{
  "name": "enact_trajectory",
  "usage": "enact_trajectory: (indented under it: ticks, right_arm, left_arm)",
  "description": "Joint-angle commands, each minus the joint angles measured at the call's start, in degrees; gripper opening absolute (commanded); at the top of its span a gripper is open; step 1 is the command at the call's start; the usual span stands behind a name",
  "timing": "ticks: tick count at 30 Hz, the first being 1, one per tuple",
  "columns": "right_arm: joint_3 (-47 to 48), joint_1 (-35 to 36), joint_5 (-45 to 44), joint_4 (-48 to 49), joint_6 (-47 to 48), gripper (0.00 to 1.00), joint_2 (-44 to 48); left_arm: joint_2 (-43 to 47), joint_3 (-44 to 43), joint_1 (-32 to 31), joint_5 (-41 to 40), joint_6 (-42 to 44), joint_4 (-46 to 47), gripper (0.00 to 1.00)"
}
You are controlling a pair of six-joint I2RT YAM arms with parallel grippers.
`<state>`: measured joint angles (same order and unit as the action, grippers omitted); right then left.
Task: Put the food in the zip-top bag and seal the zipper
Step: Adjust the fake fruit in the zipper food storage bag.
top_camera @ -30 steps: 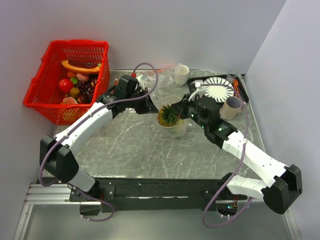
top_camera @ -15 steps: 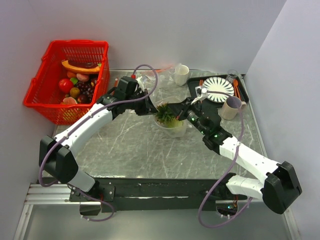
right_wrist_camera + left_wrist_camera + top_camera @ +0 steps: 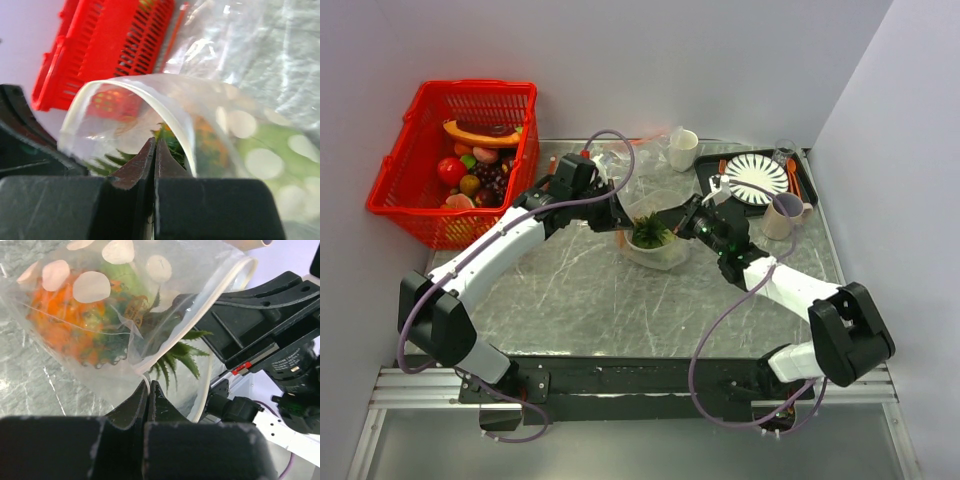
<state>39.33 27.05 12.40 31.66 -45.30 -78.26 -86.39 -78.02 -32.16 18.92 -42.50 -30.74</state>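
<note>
The clear zip-top bag point(image 3: 665, 258) lies mid-table with its mouth held open. My left gripper point(image 3: 620, 215) is shut on the near lip of the mouth point(image 3: 148, 382). The white zipper point(image 3: 220, 285) curves round the mouth and arches over my right jaws point(image 3: 175, 120). My right gripper point(image 3: 677, 224) reaches into the mouth, shut, its tips point(image 3: 155, 142) on the dark-green leafy tuft point(image 3: 180, 355). A red-orange piece point(image 3: 55, 310) and a light-green fruit point(image 3: 120, 272) lie inside the bag. The purple piece is hidden.
A red basket point(image 3: 420, 190) of toy foods stands at the back left. A white cup point(image 3: 683, 150), a striped plate point(image 3: 757, 178) on a black tray and a beige cup point(image 3: 782, 215) stand at the back right. Another clear bag point(image 3: 620, 155) lies behind.
My right gripper has moved down, and the leafy tuft is still in the bag's mouth. The left gripper has kept its hold on the bag's lip.
</note>
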Motion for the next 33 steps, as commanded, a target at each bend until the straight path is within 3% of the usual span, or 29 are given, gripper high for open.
enact_trajectory:
  ticks: [1, 6, 8, 9, 12, 15, 26, 29, 33]
  right_arm:
    - [4.78, -0.07, -8.15, -12.38, 3.54, 0.0, 0.83]
    - [14.7, 2.56, -16.87, -29.15, 11.8, 0.09, -1.01]
    - [18.83, 4.06, -20.03, -32.7, 14.96, 0.18, -2.15]
    - [19.98, 5.46, -20.92, -35.76, 15.59, 0.32, -2.34]
    - [22.54, 6.96, -21.81, -39.64, 17.44, 0.59, -1.73]
    - [24.65, 6.96, -21.11, -43.76, 18.58, 0.63, -0.41]
    - [39.05, 7.23, -18.03, -59.41, 25.08, 0.54, 0.48]
    - [42.14, 8.1, -12.77, -60.14, 26.84, 0.42, -0.14]
    - [45.39, 8.64, -3.37, -61.62, 26.84, 0.1, -2.68]
  left_arm:
    - [1.75, -3.01, -0.27, -2.3, 1.89, -1.24, 0.01]
    - [1.49, -5.39, -0.18, -4.06, 2.86, -2.83, 0.01]
    - [0.96, -6.35, -0.18, -4.41, 3.3, -3.44, 0.01]
    - [0.44, -6.88, -0.09, -4.5, 3.39, -3.62, 0.01]
    - [-0.09, -7.32, -0.01, -4.15, 3.57, -3.89, 0.01]
    - [-0.27, -7.76, -0.01, -4.15, 3.57, -3.89, 0.01]
    - [-1.15, -8.38, 0.08, -4.24, 4.0, -4.76, 0.01]
    - [-1.41, -8.55, 0.17, -4.15, 4.0, -4.77, 0.01]
    - [-1.85, -9.43, 0.17, -4.06, 4.0, -5.2, 0.01]
